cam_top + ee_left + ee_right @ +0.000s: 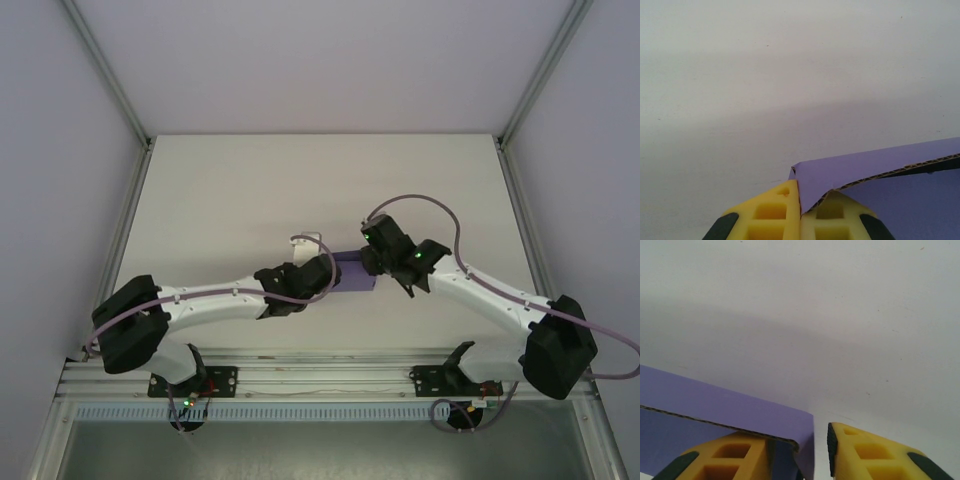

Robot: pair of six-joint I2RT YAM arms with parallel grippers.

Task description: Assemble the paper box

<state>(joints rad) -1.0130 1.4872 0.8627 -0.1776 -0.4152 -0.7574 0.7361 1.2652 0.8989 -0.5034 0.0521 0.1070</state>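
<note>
The paper box (356, 271) is a purple card piece with raised walls, sitting mid-table between the two arms. My left gripper (331, 272) is at its left end. In the left wrist view, the yellow fingers (772, 212) of the left gripper (801, 192) are shut on the box's corner wall (880, 162). My right gripper (372, 262) is at the box's right end. In the right wrist view, the right gripper (802, 440) straddles the end wall (740, 410), one finger (730, 455) inside and the other (865, 452) outside, a gap away from the card.
The white table (250, 190) has pale enclosure walls on three sides with aluminium posts (110, 70) at the corners. A metal rail (320, 375) carrying both arm bases runs along the near edge.
</note>
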